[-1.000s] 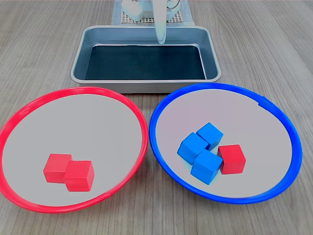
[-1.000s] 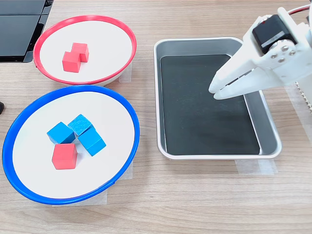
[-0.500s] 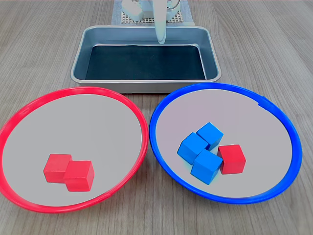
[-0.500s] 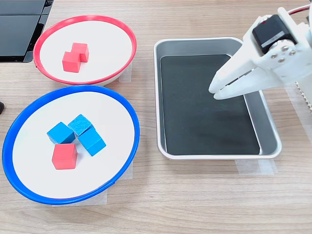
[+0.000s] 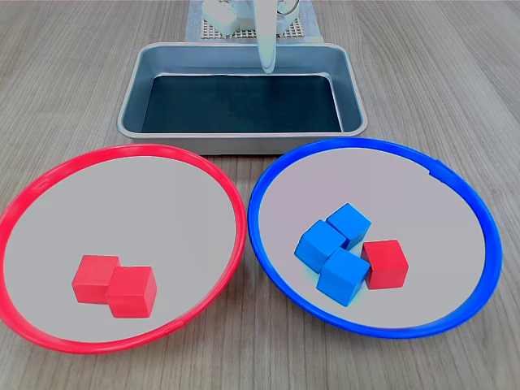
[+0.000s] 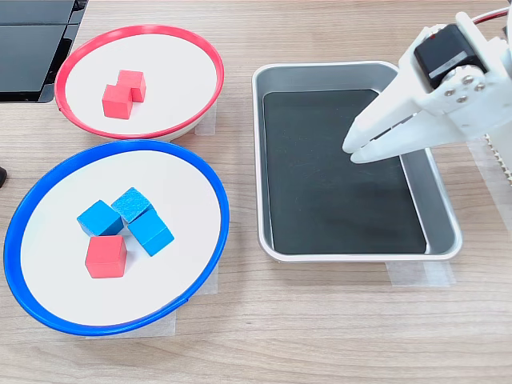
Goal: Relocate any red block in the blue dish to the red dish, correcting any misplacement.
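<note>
The jaws (image 6: pixel 350 151) hang clenched and empty over the tray (image 6: pixel 437 210); the red block (image 6: pixel 106 256) sits well apart from them, touching a blue cube (image 6: pixel 150 231). They should spread wide and come straight down on the block's free sides.

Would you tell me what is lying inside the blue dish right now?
The blue dish holds three blue cubes clustered together and one red block touching them. Nothing seems hidden.

Lying flat at lower right of the first exterior view: red block (image 5: pixel 384 263) inside blue dish (image 5: pixel 272 166), touching blue cubes; red dish (image 5: pixel 49 171) sitting lower left.
</note>
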`<state>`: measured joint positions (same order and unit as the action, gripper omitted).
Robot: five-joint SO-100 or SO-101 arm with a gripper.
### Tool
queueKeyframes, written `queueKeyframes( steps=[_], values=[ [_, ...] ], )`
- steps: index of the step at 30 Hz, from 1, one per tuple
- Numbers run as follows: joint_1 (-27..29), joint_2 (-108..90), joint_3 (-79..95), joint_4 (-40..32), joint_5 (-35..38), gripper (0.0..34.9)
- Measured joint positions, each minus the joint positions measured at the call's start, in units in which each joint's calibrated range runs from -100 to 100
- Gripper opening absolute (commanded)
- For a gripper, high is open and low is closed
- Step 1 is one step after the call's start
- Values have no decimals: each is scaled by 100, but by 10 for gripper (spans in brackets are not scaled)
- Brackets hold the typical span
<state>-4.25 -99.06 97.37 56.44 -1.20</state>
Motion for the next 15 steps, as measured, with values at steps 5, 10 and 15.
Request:
queueKeyframes(
  steps=[5,10,15],
  values=[
    [0,0,0,0,0,4],
    [0,0,0,0,0,4],
    [106,9,0,-8,5,3]
  ],
)
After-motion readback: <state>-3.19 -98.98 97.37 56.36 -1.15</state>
